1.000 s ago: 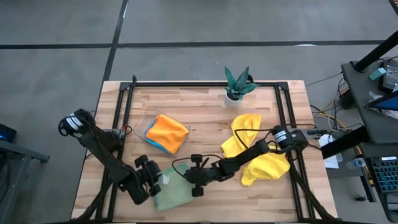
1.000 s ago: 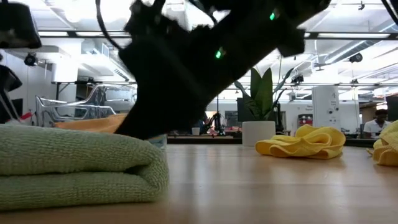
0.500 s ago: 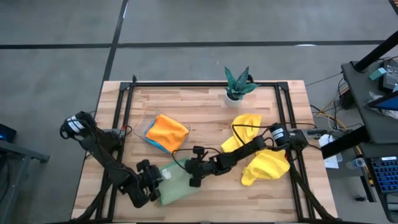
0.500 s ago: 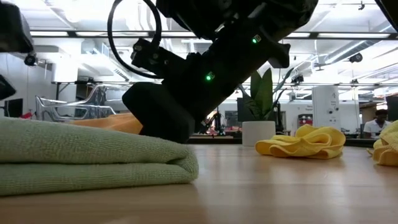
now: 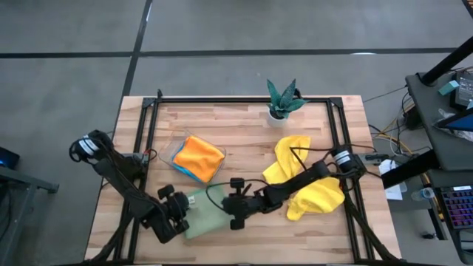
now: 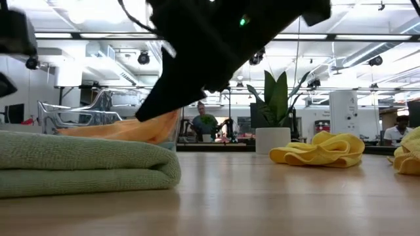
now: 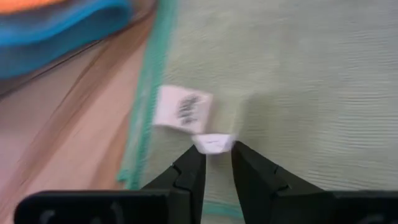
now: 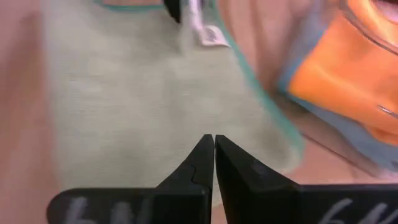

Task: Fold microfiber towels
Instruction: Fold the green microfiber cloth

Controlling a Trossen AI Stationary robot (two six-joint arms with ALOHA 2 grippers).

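You are looking at the pale green towel point(image 5: 208, 219) lying folded flat on the near part of the table point(image 5: 244, 144), a little left of the middle. Your left gripper point(image 7: 216, 163) is sitting at the towel's left edge, its fingers point(image 7: 189, 171) nearly together and pinching a small white tag at the cloth's hem (a second, printed tag is lying just beside it). Your right gripper point(image 8: 214, 155) is hovering over the right side of the same towel with its fingers pressed fully together and holding nothing; from table level the cloth is showing as a soft folded roll with the dark arm above it.

The orange towel point(image 5: 199, 157) is resting on the blue towel point(image 5: 183, 172) in the clear tray point(image 5: 174, 150), just beyond the green one and to its left. The two yellow towels are lying crumpled on the right half of the table, one point(image 5: 290, 155) farther back and one point(image 5: 319, 198) nearer, partly under your right arm. The small plant point(image 5: 283, 98) in its white pot is standing at the far edge, right of centre.
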